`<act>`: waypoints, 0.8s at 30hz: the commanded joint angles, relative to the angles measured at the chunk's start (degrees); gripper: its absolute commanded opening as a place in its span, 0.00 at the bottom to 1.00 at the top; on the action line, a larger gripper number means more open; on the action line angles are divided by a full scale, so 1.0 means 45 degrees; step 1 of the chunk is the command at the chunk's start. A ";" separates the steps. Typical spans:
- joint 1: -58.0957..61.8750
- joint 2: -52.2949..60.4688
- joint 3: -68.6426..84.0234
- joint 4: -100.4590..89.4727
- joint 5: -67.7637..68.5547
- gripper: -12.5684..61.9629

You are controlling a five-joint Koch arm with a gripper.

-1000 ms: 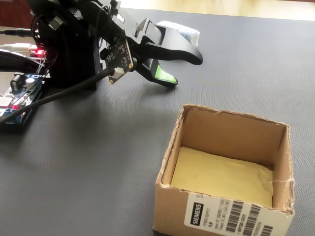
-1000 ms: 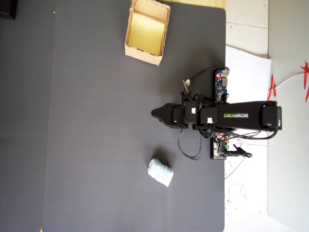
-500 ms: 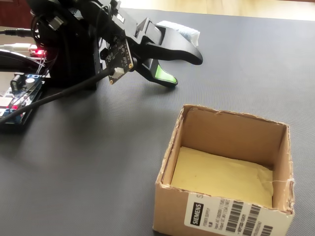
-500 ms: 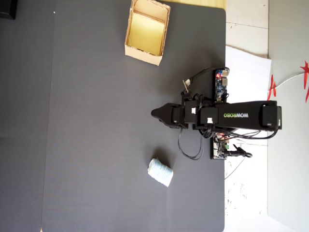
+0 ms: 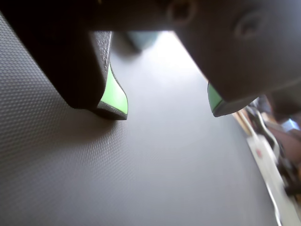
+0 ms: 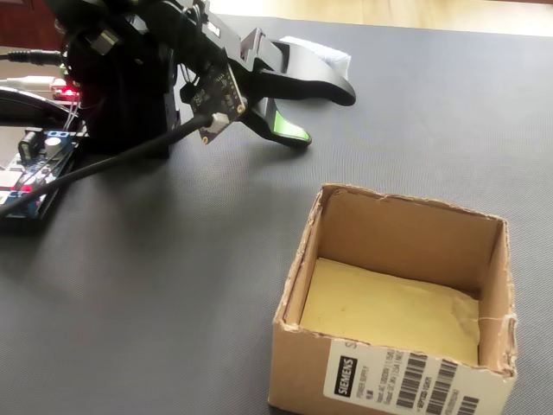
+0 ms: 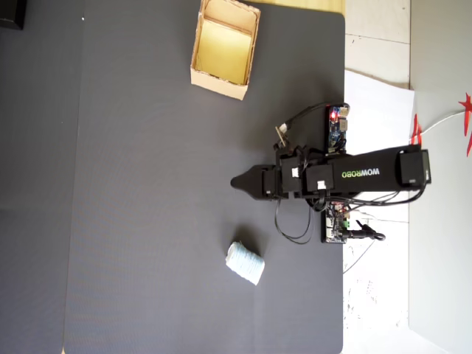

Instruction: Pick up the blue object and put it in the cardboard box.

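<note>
The blue object (image 7: 245, 262), a small pale striped bundle, lies on the black mat (image 7: 147, 221); in the fixed view it (image 6: 327, 57) peeks out behind the gripper. The cardboard box (image 7: 217, 82) stands open-topped at the mat's far end, close to the camera in the fixed view (image 6: 389, 226), with only its yellowish floor showing inside. My gripper (image 7: 236, 182) hovers low over the mat between the two, apart from both. Its jaws stand apart (image 6: 321, 115). The wrist view shows green pads (image 5: 115, 94) and the end of the blue object at the top of the gap of the gripper (image 5: 165, 108), with bare mat below it.
Circuit boards (image 7: 338, 125) with lit LEDs and loose cables (image 7: 291, 228) sit beside the arm's base at the mat's edge; one board (image 6: 30, 169) lies left of the arm in the fixed view. White paper (image 7: 376, 103) lies under the base.
The arm has swung a little toward the blue object's side, and the gripper has tilted slightly. Bundle and box have not moved.
</note>
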 commanded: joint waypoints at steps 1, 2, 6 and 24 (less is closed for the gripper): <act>-0.1074 0.1074 0.0410 0.1152 0.0195 0.62; -0.1426 0.1074 0.0410 0.0996 0.0234 0.62; -0.2227 0.1074 0.0293 0.0879 0.0234 0.62; -0.5215 0.0332 -0.0840 0.1016 0.0254 0.62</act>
